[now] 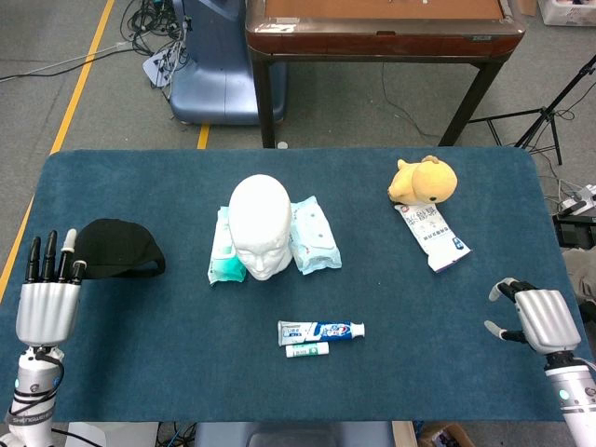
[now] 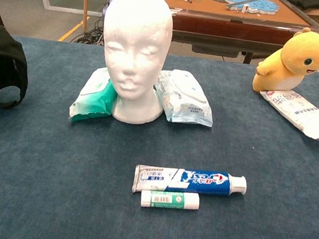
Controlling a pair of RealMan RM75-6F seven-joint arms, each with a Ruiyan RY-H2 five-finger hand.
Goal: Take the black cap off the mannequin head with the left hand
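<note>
The black cap (image 1: 116,250) is held above the tabletop (image 1: 168,345) near its left edge, well apart from the bare mannequin head (image 1: 261,225). The left robot hand (image 1: 47,303) is just beside the cap, fingers straight and apart, holding it. The right robot hand (image 1: 533,317) sits by the right edge, fingers loosely spread, empty.
</note>
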